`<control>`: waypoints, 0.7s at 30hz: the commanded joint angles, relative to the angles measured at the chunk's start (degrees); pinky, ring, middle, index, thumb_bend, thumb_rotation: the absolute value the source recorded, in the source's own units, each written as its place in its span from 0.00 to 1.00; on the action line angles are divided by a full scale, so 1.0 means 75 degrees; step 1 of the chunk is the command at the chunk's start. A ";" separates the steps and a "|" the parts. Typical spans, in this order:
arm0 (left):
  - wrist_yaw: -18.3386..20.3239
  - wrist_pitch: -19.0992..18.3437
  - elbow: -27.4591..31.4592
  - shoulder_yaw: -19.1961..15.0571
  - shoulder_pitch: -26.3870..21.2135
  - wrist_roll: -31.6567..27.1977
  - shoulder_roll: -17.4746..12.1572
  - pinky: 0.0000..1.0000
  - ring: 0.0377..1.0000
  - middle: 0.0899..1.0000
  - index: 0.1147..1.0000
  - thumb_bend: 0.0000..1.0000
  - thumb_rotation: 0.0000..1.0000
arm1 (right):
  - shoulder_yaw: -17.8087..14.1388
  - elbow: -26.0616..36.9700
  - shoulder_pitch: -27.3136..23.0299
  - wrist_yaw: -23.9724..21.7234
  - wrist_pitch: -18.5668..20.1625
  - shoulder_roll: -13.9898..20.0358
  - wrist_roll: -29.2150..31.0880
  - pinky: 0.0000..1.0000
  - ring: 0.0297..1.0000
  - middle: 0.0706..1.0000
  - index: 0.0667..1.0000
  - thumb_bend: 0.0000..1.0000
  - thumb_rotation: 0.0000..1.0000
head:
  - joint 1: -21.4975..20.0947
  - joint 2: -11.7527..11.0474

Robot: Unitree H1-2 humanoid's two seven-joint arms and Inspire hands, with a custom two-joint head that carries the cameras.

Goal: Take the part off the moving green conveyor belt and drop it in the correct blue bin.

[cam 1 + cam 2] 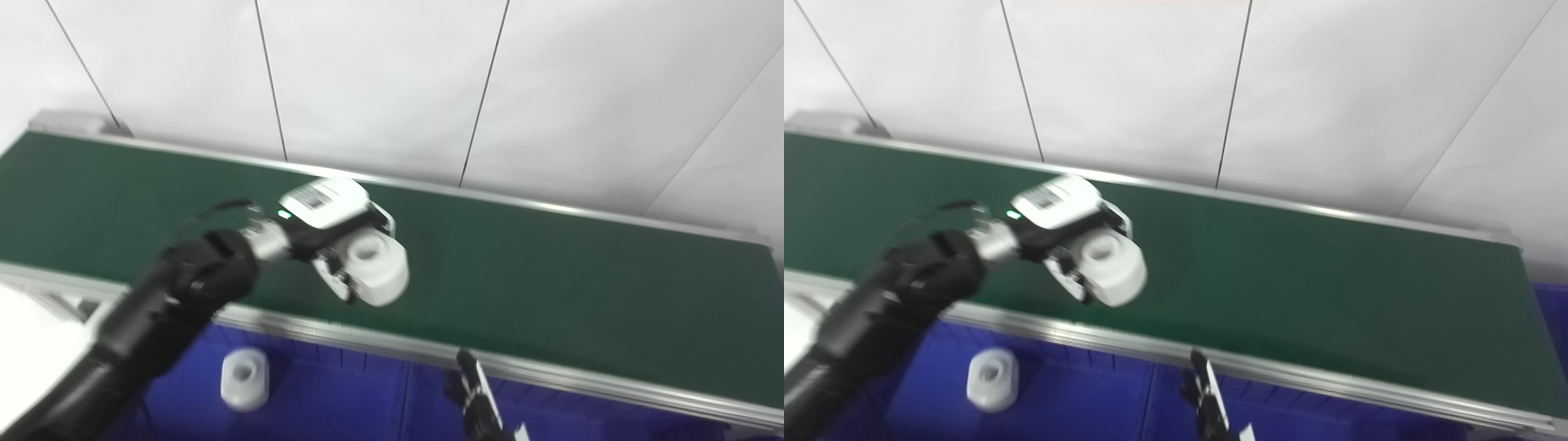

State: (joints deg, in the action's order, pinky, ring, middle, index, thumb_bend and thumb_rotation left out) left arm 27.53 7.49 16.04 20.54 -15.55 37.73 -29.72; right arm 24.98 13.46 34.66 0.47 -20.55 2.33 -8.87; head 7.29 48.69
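My left hand (334, 229) is over the green conveyor belt (551, 275), shut on a white cylindrical part (376, 266) with a hole in its top. The held part hangs above the belt's near half, close to the near rail. A second white part (245, 378) of the same shape lies in the blue bin (343, 398) below the belt's near edge. Only the dark fingertips of my right hand (478, 401) show at the bottom edge, over the blue bin; it is open. The frames are blurred.
A silver rail (551, 373) runs along the belt's near edge, another along the far edge (520, 205). White wall panels (392, 79) stand behind the belt. A divider (409, 392) splits the blue bin area.
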 commanded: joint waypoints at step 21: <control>-0.1374 0.0352 0.1485 -0.2266 0.4596 0.0877 -0.0190 0.37 0.39 0.44 0.45 0.50 0.00 | -0.0033 0.0816 -0.0071 -0.0420 0.0639 -0.0059 0.0573 0.88 0.92 0.98 1.00 1.00 0.95 | 0.0192 0.0174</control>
State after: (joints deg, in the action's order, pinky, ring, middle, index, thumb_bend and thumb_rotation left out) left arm 20.72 7.98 27.24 3.53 18.94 42.72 -31.29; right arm 24.29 17.89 34.01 -1.83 -15.75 2.61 -5.19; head 8.53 50.01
